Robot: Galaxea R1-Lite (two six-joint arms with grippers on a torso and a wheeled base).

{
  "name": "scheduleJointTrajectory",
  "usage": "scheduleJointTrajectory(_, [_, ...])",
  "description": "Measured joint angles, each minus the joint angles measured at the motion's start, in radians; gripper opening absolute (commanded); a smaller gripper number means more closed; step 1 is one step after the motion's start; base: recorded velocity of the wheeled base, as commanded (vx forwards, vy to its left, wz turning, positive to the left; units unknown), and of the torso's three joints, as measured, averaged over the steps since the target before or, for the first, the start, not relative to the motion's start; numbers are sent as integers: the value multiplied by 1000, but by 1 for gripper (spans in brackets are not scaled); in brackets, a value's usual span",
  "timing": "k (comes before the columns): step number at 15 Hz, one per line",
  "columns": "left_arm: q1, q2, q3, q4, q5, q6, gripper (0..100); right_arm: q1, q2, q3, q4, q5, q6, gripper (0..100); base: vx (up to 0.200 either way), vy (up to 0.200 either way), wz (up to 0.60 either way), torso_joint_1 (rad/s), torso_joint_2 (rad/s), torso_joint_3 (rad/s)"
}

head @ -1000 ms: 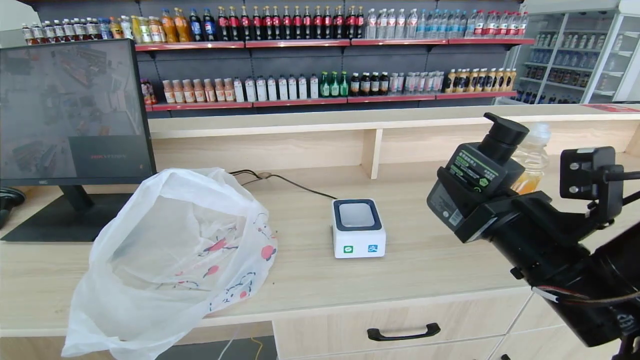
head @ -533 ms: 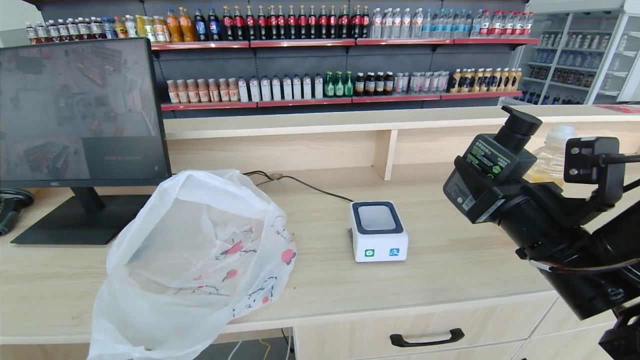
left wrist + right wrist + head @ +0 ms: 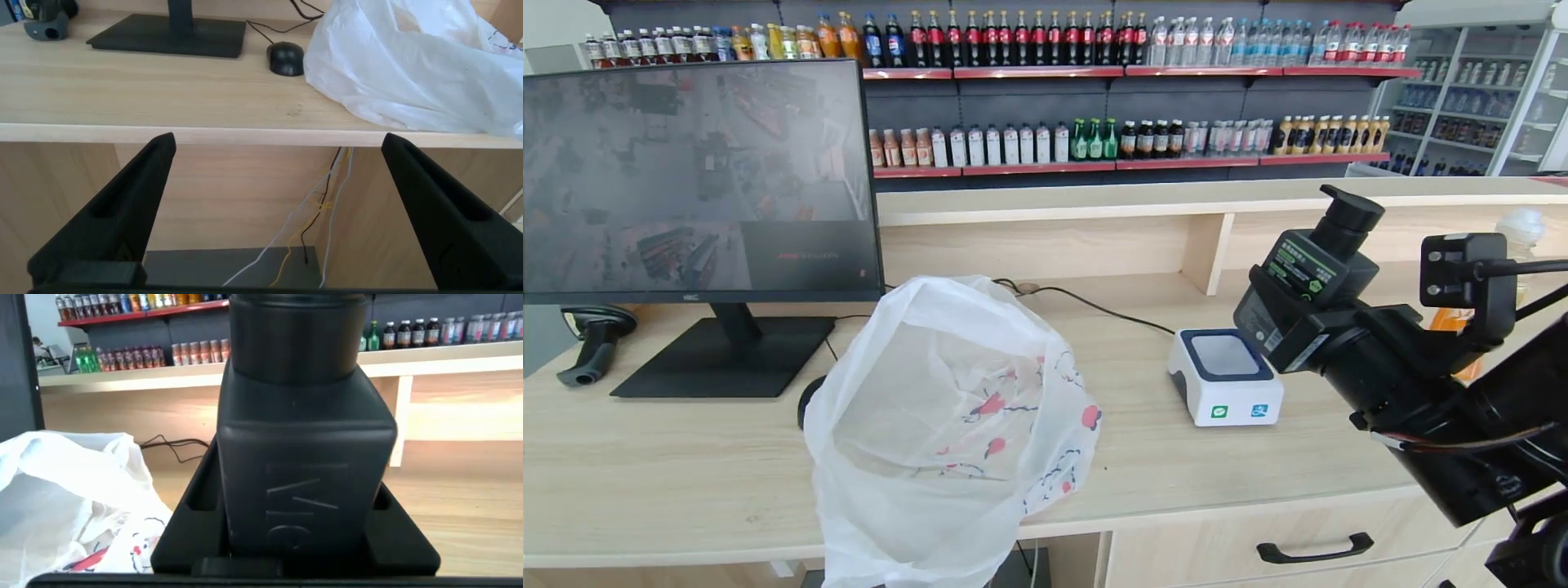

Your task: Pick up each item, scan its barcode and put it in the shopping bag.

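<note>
Held level in front of the surface (image 3: 163,90) edge, the left gripper (image 3: 276,155) shows spread jaws; the shopping bag (image 3: 947,425) at that edge looks empty. The right gripper (image 3: 1327,339) clenches its jaws on a dark bottle (image 3: 1303,273) just beside the scanner (image 3: 1225,380), scan apparently pending; an orange-filled bottle (image 3: 1521,233) stands behind. Most work remains.

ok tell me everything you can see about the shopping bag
The shopping bag is thin, translucent white plastic, printed with red blossoms and dark twigs on one side. It sits slumped on the wooden counter with its mouth open upward, its lower part hanging over the front edge. It lies between the monitor and the scanner, a black mouse close beside it.
</note>
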Motion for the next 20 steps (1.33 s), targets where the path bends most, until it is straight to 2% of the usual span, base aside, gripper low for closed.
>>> scheduleJointTrajectory(3, [0, 0, 0, 0, -1, 1, 100, 24, 0, -6, -3, 64, -10, 0, 0, 0, 0, 0, 0, 0])
scheduleJointTrajectory(7, [0, 0, 0, 0, -1, 1, 100, 14, 6, -3, 0, 270, -110, 0, 0, 0, 0, 0, 0, 0])
scheduleJointTrajectory(9, [0, 0, 0, 0, -1, 0, 100, -55, 26, -13, 0, 420, -267, 0, 0, 0, 0, 0, 0, 0])
scheduleJointTrajectory(11, [0, 0, 0, -1, -1, 0, 100, -177, 61, -51, 0, 630, -491, 0, 0, 0, 0, 0, 0, 0])
scheduleJointTrajectory(13, [0, 0, 0, 0, -1, 1, 100, -246, 123, -147, -2, 747, -613, 0, 0, 0, 0, 0, 0, 0])
scheduleJointTrajectory(16, [0, 0, 0, 0, -1, 1, 100, -284, 227, -243, 0, 795, -742, 0, 0, 0, 0, 0, 0, 0])
scheduleJointTrajectory(20, [0, 0, 0, 0, -1, 1, 100, -293, 296, -273, 0, 830, -830, 0, 0, 0, 0, 0, 0, 0])
